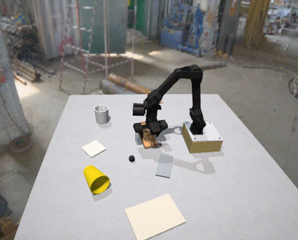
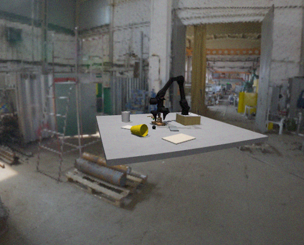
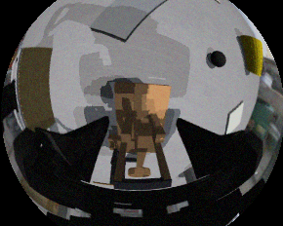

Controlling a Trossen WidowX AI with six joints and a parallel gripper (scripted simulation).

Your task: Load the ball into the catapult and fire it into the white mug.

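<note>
The wooden catapult (image 1: 151,143) (image 2: 160,123) (image 3: 156,97) stands on the table under the arm, partly hidden by the gripper in the top and exterior views. My gripper (image 3: 143,120) is open, pointing down, with one finger on each side of the catapult's frame and nothing held between them. The black ball (image 1: 131,158) (image 2: 154,127) (image 3: 218,58) lies on the table, away from the catapult and the fingers. The white mug (image 1: 101,115) (image 2: 125,117) stands upright at the back left of the table.
A yellow cup (image 1: 94,177) (image 2: 138,130) (image 3: 252,55) lies on its side at the left. A small cream square (image 1: 93,148), a grey-blue plate (image 1: 164,165) and a large cream sheet (image 1: 155,217) lie flat. The arm stands on a box (image 1: 206,146) at the right.
</note>
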